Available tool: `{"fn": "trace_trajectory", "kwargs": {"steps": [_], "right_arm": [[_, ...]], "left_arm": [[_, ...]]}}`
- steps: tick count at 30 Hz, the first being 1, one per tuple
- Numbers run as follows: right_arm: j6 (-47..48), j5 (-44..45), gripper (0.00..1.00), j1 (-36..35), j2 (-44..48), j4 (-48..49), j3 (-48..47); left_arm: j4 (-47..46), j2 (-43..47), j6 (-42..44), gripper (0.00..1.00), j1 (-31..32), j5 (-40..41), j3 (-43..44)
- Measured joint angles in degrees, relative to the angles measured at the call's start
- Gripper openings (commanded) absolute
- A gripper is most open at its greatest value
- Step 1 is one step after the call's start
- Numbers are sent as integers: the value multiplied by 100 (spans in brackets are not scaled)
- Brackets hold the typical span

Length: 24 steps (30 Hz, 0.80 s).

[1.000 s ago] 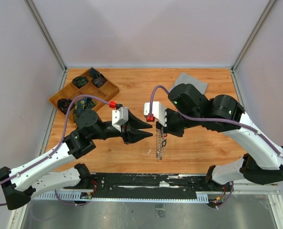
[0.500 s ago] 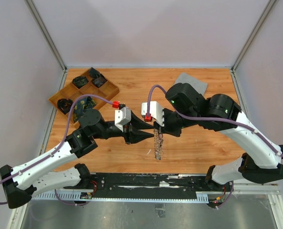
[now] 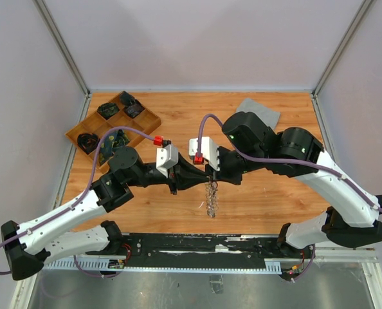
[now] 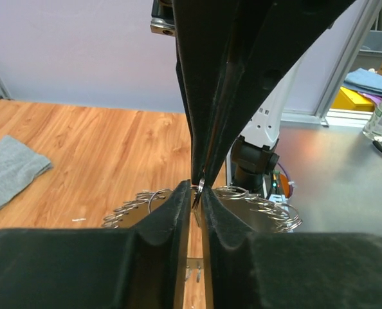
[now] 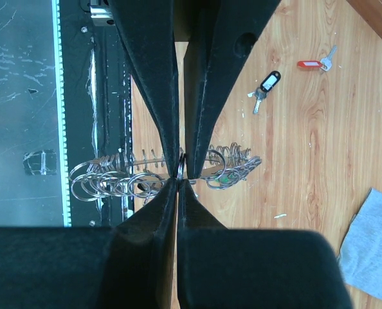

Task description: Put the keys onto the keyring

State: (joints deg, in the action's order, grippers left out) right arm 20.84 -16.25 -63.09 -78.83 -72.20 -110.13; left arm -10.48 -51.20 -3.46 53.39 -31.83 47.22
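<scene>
Above table [image 3: 268, 199], silver keyring [image 3: 211, 195], loop-fringed rim

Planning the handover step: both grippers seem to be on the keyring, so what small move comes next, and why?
Probably open the right gripper: both it and the left gripper pinch the keyring, while the keys lie loose on the table, needing a free gripper.

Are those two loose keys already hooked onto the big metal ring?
No, in the right wrist view the black-tagged key and the red-tagged key lie on the table, well apart from the keyring.
</scene>
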Motion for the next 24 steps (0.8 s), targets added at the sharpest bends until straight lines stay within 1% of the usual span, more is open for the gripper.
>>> {"fn": "trace_trajectory", "kwargs": {"steps": [2,5,9,13,17,21,24], "right_arm": [[0,-9,1,0,2,42,26],[-2,-4,4,0,50,118,127],[-59,4,18,0,234,350,372],[-271,175,24,0,649,868,780],[-595,483,25,0,1458,1580,1539],[-933,605,26,0,2269,2308,2304],[-1174,732,23,0,2680,2750,2752]], "left_arm": [[-7,-9,-13,1,0,-22,0],[31,-7,-15,1,0,-83,0],[17,2,-42,1,0,-118,-2],[-138,105,-109,0,0,-103,-136],[-385,326,-205,0,0,-103,-385],[-695,468,-308,1,0,-136,-531],[-922,533,-387,0,0,-179,-621]]}}
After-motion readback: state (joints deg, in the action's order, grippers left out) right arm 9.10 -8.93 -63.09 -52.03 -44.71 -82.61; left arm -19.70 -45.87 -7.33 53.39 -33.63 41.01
